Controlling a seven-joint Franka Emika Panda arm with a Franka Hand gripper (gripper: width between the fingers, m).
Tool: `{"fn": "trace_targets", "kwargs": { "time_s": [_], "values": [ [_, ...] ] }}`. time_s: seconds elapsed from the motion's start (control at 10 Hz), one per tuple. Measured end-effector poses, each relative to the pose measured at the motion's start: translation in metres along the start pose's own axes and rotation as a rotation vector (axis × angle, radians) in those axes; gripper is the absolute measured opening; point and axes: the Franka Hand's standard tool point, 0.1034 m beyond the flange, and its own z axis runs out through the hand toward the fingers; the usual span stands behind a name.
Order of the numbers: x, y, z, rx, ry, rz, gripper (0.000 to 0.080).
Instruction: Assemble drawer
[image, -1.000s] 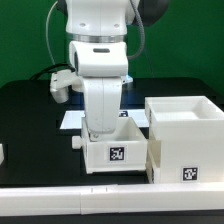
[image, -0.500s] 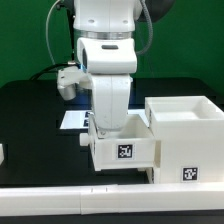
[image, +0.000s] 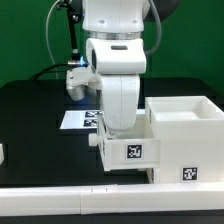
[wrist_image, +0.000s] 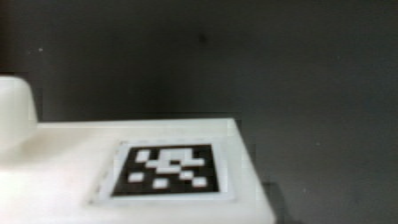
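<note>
Exterior view: arm stands over the small tray (image: 128, 150), its wrist block hiding most of the gripper, but the fingers are clamped on the tray wall. Tray is held up off the black table (image: 30, 120), tagged face toward the camera, just beside or touching the housing (image: 185, 140), which lies toward the exterior view's right. Judgement: insertion needs travel that way. Marker board (image: 78, 119) lies behind. Wrist view shows only a tagged white surface.
</note>
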Motion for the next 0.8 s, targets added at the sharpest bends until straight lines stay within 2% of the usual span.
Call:
{"fn": "trace_targets", "kwargs": {
  "time_s": [0.2,0.8],
  "values": [
    [0.004,0.005,0.000,-0.005,0.001,0.017,0.0038],
    [0.036,0.004,0.000,-0.003,0.010,0.089,0.0038]
  ]
}}
